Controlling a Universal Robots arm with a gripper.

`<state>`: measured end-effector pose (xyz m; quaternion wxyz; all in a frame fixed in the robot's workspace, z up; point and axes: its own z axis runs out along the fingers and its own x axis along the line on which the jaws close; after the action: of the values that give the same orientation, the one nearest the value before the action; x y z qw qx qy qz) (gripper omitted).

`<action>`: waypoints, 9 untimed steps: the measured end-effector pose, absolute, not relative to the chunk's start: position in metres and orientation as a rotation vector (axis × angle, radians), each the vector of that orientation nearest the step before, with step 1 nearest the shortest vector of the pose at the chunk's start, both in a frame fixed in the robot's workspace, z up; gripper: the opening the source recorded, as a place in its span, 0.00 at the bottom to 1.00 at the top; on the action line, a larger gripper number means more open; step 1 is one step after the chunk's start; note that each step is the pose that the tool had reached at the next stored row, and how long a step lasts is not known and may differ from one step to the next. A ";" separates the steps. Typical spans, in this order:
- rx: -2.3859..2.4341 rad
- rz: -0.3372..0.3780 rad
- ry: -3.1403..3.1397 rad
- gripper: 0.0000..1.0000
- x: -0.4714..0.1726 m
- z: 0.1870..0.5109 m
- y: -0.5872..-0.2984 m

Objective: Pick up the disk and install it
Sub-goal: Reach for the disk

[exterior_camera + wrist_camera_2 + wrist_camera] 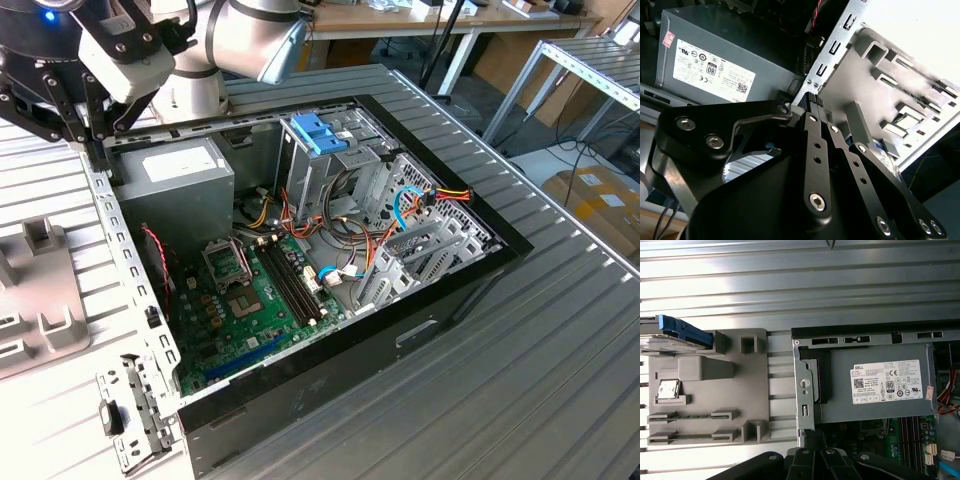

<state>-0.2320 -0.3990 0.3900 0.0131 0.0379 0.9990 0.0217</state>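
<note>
The disk is not in the tool. In the second wrist view the tool's two fingers are closed against each other with nothing between them.

**Tool position.** The fingertips hang over the perforated metal rear wall of the open computer case, just beside the power supply.

**Disk position.** In the first wrist view the disk rests at one corner of the grey holder tray. This is the corner away from the tool, and the blue end tab points toward the tray's middle. The tray lies on the ribbed metal table, just beside the case and outside it. Disk and tool are well apart.

**Destination.** In the exterior view the drive cage, topped by a blue latch, stands inside the case beyond the motherboard. Whether a bay is free cannot be told.

**Progress.** Judged from this layout, no step is complete. The disk has not been lifted off the tray, so both pick-up and installation remain.
</note>
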 end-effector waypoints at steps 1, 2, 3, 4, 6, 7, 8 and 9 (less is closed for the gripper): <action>0.118 0.068 3.112 0.11 -0.233 0.390 -0.399; 0.118 0.068 3.112 0.11 -0.233 0.390 -0.399; 0.118 0.068 3.112 0.11 -0.233 0.390 -0.399; 0.118 0.068 3.112 0.11 -0.234 0.390 -0.399; 0.118 0.068 3.112 0.11 -0.235 0.390 -0.399; 0.118 0.068 3.112 0.11 -0.236 0.390 -0.399; 0.118 0.068 3.112 0.11 -0.237 0.390 -0.399; 0.118 0.068 3.112 0.11 -0.237 0.390 -0.399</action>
<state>-0.2371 -0.3989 0.3898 0.0131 0.0378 0.9990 0.0217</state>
